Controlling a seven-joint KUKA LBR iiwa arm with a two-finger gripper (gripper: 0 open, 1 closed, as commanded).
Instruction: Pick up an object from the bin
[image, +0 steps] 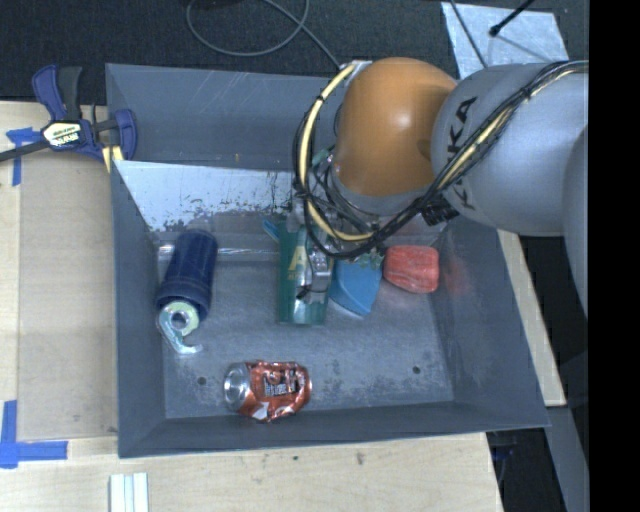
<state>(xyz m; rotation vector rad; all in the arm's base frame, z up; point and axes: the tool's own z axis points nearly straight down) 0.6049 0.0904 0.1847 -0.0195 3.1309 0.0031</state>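
Note:
My gripper (318, 272) reaches down in the middle of the bin, under the arm's orange cover, with one metal finger showing. It is right on a long teal-green package (293, 280) that lies upright along the bin floor. A blue wedge-shaped block (355, 288) lies just right of the finger, touching the package's side. A red-orange sponge-like block (412, 268) rests further right, near the bin's right wall.
A dark blue cylinder with a pale hook-shaped end (187, 277) lies at the left of the bin. A crushed red and silver drinks can (267, 389) sits near the front wall. The arm and its cables cover the back right of the bin.

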